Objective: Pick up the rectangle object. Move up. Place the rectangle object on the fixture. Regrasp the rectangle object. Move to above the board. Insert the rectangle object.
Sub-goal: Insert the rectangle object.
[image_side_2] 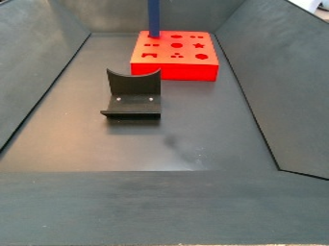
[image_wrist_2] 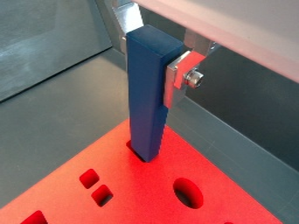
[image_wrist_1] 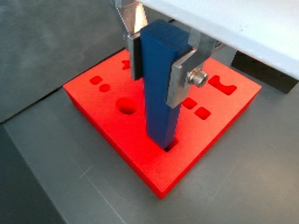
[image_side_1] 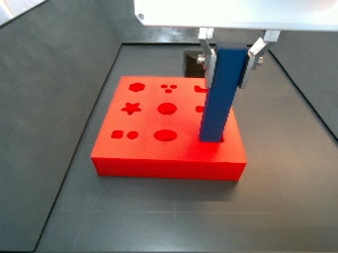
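Insert stage | gripper pinching rectangle object upright, tip just over board slot | we line up, insertion and release left | fixture empty

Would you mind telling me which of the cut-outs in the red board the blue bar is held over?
The rectangular hole at the board's corner, away from the star and circles: the blue bar is held upright just over it, gripped near its top by the claw.
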Robot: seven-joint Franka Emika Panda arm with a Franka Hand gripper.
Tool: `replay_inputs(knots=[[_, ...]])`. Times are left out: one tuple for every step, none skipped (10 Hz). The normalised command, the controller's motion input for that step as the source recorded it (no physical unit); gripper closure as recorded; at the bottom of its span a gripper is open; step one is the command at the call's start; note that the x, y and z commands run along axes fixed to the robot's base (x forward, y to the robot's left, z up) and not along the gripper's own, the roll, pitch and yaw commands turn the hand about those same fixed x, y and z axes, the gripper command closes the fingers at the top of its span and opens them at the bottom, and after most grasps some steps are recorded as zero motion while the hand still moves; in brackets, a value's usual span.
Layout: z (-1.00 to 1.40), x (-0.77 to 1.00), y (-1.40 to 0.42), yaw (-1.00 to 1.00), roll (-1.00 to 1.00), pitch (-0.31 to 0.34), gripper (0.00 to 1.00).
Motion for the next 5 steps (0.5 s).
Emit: replay_inputs(knots=[[0.00, 0.00, 0.11, 0.00, -0.07, -0.031, 1.00], [0.00, -0.01, 0.14, 0.00, -0.08, -0.050, 1.00], [0.00, 0.00, 0.00, 0.00, -0.01, -0.027, 1.00], [-0.08, 0.00, 0.00, 0.00, 0.00, -0.034, 1.00], [-0.08, 0.00, -0.07, 0.00, 0.00, -0.017, 1.00]])
